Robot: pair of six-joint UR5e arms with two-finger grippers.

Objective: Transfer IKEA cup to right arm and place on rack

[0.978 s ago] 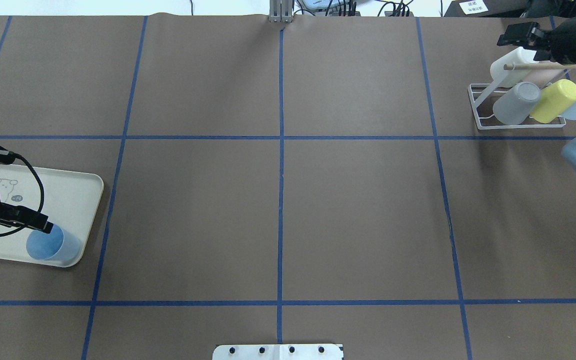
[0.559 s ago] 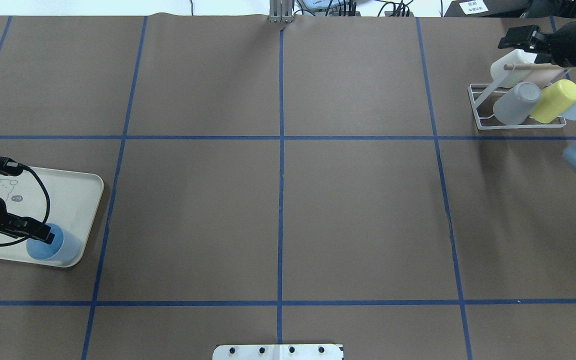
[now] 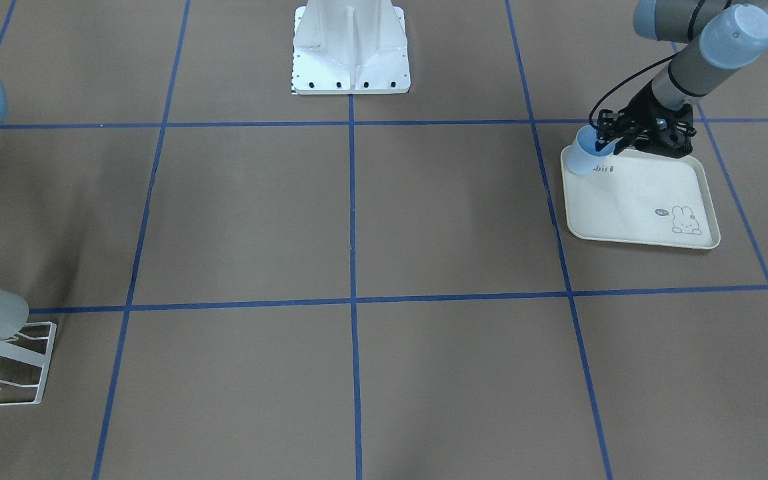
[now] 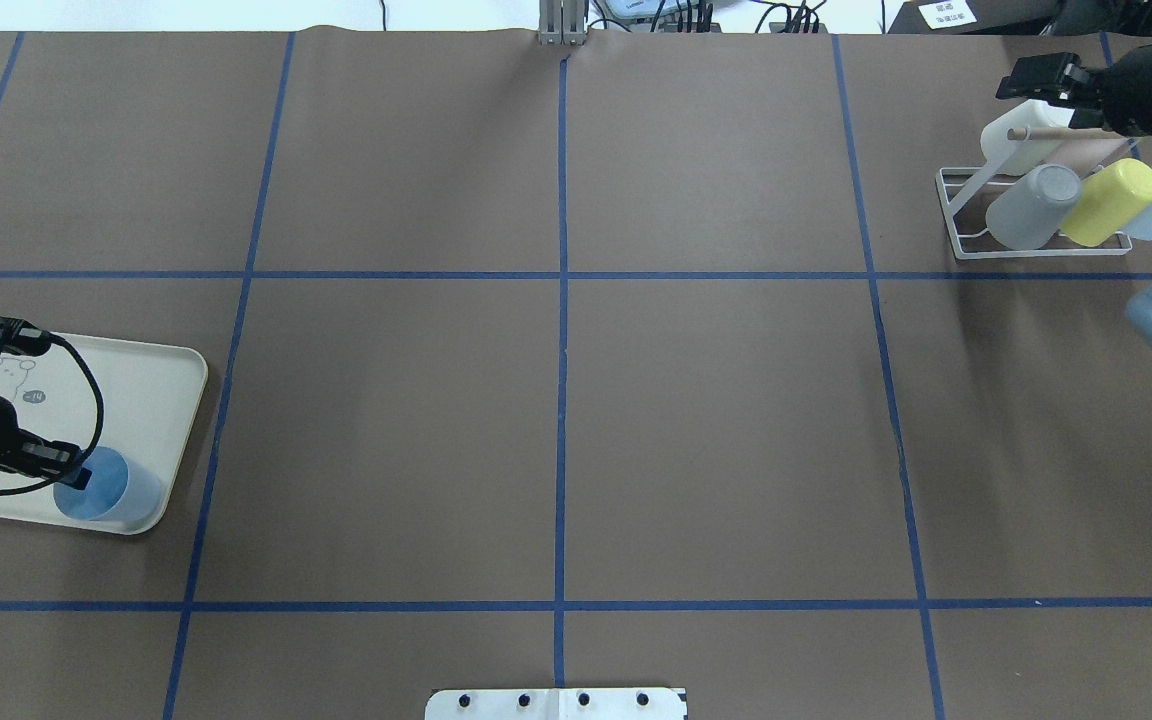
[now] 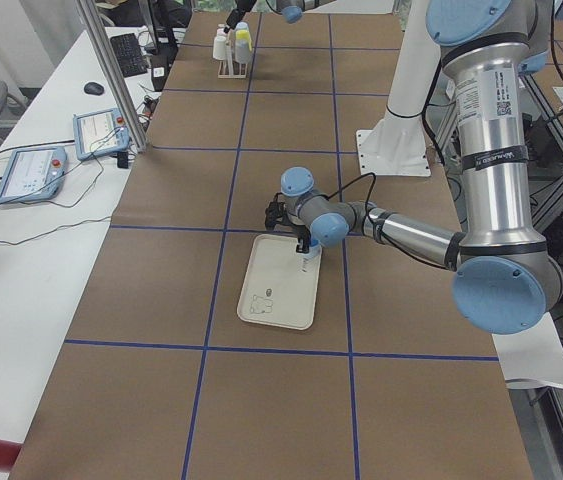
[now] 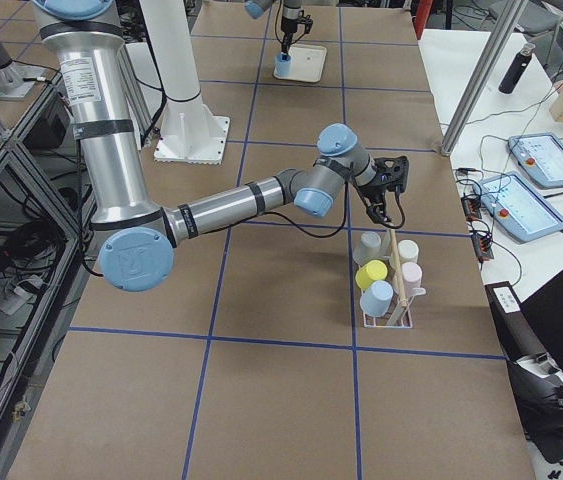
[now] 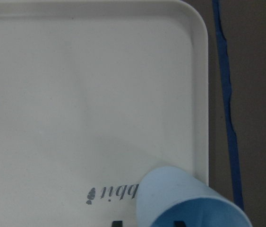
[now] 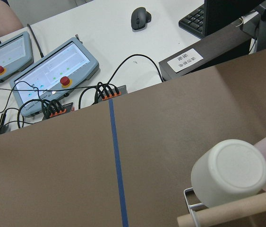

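In the front-facing view the left tool (image 3: 605, 135) is low over one corner of the cream tray (image 3: 631, 200). The blue cup (image 3: 582, 159) stands on the tray directly at the tip of this tool. The rack (image 3: 24, 363) is far from this tool, at the other end of the bench (image 3: 357, 220).

In the overhead view one finger of the left tool overlaps the rim of the blue cup. I cannot tell if the tool presses the cup or is only around its wall. The right tool (image 4: 1028, 76) hangs just above the far side of the rack. It is wide open.

In the left wrist view the mouth of the blue cup lies directly under the tool, near the tray's corner.

In the right wrist view a white cup (image 8: 229, 172) and a wooden rod (image 8: 227, 213) lie just below the tool.
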